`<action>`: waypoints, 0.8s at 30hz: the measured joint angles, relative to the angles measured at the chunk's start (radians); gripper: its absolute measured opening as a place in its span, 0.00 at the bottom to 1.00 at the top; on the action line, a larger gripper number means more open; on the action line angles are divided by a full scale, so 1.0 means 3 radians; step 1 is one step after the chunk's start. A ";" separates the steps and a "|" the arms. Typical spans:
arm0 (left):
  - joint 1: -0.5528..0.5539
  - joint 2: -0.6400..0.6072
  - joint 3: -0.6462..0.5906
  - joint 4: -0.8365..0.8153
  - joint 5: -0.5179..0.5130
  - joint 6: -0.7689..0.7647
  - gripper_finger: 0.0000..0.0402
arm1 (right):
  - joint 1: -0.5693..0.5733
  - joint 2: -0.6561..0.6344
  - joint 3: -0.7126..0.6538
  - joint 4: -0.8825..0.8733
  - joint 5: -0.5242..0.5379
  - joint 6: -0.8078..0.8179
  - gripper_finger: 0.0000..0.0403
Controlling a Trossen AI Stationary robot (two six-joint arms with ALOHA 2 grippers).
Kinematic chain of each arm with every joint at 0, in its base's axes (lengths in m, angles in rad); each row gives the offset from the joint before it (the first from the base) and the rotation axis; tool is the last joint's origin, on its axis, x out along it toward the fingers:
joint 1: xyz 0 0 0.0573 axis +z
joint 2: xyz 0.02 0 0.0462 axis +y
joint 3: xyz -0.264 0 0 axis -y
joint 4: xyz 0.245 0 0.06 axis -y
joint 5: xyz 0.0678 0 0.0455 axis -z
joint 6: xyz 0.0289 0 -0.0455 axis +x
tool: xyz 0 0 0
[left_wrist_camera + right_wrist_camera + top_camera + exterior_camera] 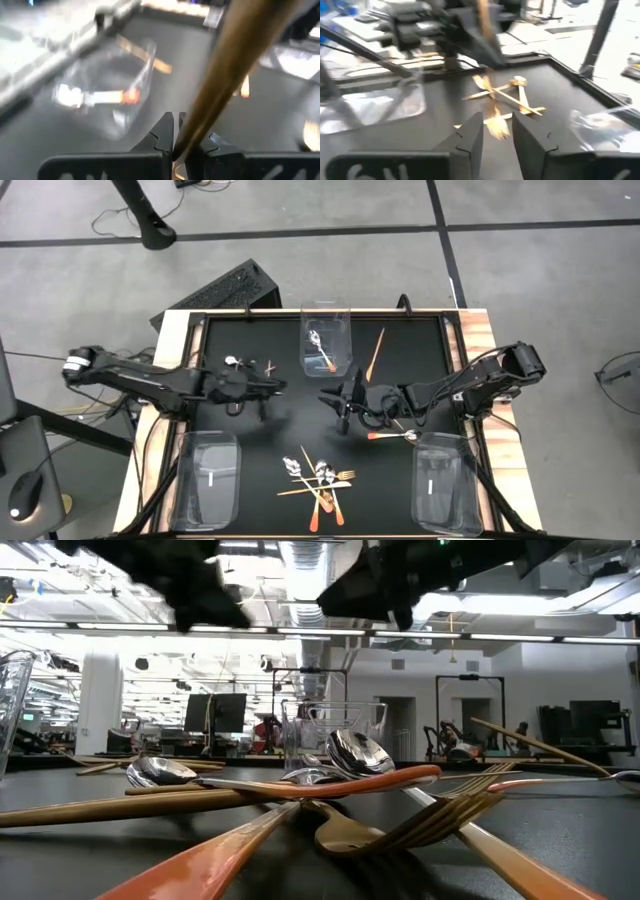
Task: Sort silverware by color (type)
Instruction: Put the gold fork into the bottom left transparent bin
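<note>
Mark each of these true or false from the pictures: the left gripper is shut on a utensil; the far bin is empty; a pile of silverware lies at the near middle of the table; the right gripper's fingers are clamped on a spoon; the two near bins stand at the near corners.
1. The left gripper is shut on a utensil. True: its fingers pinch a gold-copper stick.
2. The far bin is empty. False: a spoon lies in it.
3. A pile of silverware lies at the near middle of the table. True.
4. The right gripper is clamped on a spoon. False: its fingers stand apart, with a gold fork between them.
5. The near left bin and near right bin stand at the near corners. True.
</note>
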 joint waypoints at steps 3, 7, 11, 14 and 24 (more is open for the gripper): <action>-0.0153 -0.0450 0.0009 -0.0796 0.0157 -0.0641 0.02 | -0.0026 0.0000 0.0000 -0.0025 0.0032 0.0000 0.35; -0.0347 -0.0984 0.0202 -0.1708 0.0307 -0.1305 0.02 | -0.0063 0.0000 -0.0005 -0.0059 0.0031 -0.0002 0.35; -0.0593 -0.1369 0.0310 -0.2166 0.0451 -0.1874 0.02 | -0.0104 0.0000 -0.0005 -0.0090 0.0029 -0.0001 0.34; -0.0778 -0.1503 0.0269 -0.2229 0.0744 -0.2191 0.03 | -0.0104 0.0001 -0.0005 -0.0137 0.0028 0.0000 0.34; -0.1425 -0.1153 0.0234 -0.2587 0.1393 -0.2993 0.03 | -0.0104 0.0001 -0.0005 -0.0279 0.0024 0.0053 0.34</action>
